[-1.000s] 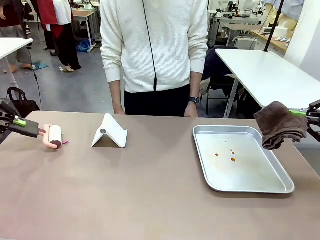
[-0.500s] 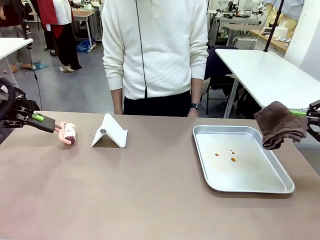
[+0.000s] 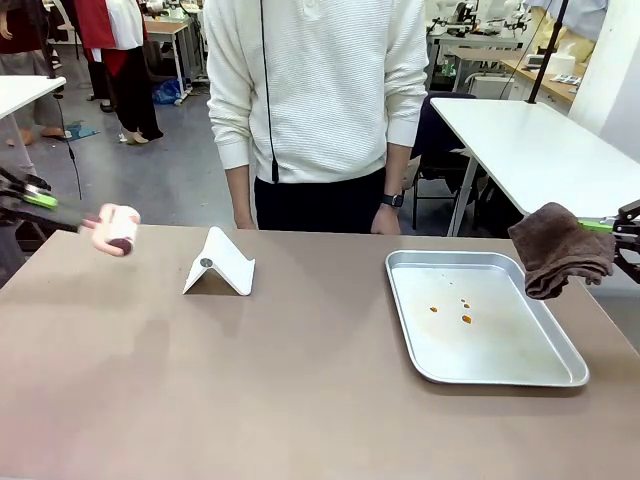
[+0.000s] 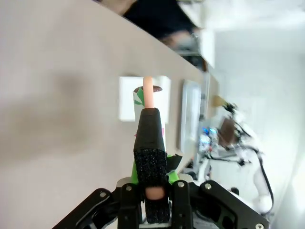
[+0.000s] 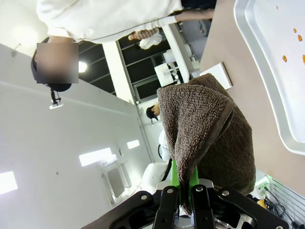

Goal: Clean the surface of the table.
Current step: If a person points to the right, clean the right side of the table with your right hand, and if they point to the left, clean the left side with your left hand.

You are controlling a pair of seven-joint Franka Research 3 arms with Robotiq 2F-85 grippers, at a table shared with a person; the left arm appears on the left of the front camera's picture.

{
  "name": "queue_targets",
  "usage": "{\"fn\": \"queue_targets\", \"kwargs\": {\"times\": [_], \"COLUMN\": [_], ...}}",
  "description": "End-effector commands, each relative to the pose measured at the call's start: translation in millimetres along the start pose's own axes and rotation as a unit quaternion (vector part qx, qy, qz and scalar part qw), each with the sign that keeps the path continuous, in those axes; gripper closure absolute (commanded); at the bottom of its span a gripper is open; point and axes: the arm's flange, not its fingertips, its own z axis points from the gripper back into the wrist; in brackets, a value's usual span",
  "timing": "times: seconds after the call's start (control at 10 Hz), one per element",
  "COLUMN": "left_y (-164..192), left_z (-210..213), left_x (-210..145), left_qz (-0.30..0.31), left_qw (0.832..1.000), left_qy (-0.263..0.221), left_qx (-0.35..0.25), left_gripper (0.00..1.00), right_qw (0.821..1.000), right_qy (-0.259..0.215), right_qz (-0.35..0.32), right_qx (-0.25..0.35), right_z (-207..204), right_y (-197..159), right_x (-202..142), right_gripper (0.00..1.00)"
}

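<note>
Handling the table (image 3: 300, 400) calls for no grasp. Its tan-brown top is judged rigid, heavy and fixed, smooth and matte, so it should accept firm wiping or rolling pressure without shifting. It spans the front view from edge to edge, carrying a folded white stand (image 3: 220, 265) at centre-left and a silver tray (image 3: 400, 262) at right.

Contact with the surface is made through the tools. The left gripper (image 3: 38, 199) is clamped on the handle of a pink lint roller (image 3: 115, 228), which appears raised at the far left corner and is blurred. The right gripper (image 3: 622, 226) is clamped on a brown cloth (image 3: 560, 250), soft and limp, hanging near the tray's far right corner.

The front view supplies the layout and the orange crumbs (image 3: 466, 319) in the tray. The left wrist view adds the jaws closed on the black foam grip (image 4: 151, 143). The right wrist view adds the cloth's edge pinched between the green pads (image 5: 175, 177).
</note>
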Motion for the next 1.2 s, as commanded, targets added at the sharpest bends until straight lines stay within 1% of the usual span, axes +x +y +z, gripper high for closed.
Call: {"fn": "queue_targets", "kwargs": {"times": [0.0,0.2,0.3,0.5,0.6,0.7,0.8,0.9,1.1], "left_y": [-4,14,33,68,85,93,96,91,91], "left_z": [45,80,96,117,123,126,126,123,123], "left_x": [-46,-90,-116,-151,-154,-149,-141,-162,-162], "left_qz": [-0.059,-0.087,-0.081,-0.083,-0.075,-0.065,-0.061,-0.06,-0.06], "left_qw": [0.995,0.987,0.985,0.985,0.986,0.984,0.979,0.988,0.988], "left_qy": [0.04,0.103,0.129,0.097,0.075,0.065,0.066,0.079,0.079], "left_qx": [-0.062,-0.086,-0.084,-0.112,-0.125,-0.15,-0.182,-0.116,-0.116], "left_gripper": [0.78,0.78,0.78,0.78,0.78,0.78,0.78,0.78,0.78], "right_qw": [1.0,1.0,1.0,1.0,1.0,1.0,1.0,1.0,1.0], "right_qy": [0.008,0.008,0.008,0.008,0.008,0.008,0.008,0.008,0.008], "right_qz": [0.001,0.001,0.001,0.001,0.001,0.001,0.001,0.001,0.001], "right_qx": [-0.004,-0.004,-0.004,-0.004,-0.004,-0.004,-0.004,-0.004,-0.004], "right_z": [3,3,3,3,3,3,3,3,3], "right_y": [4,4,4,4,4,4,4,4,4], "right_x": [-1,-1,-1,-1,-1,-1,-1,-1,-1], "right_gripper": [1.0,1.0,1.0,1.0,1.0,1.0,1.0,1.0,1.0]}}
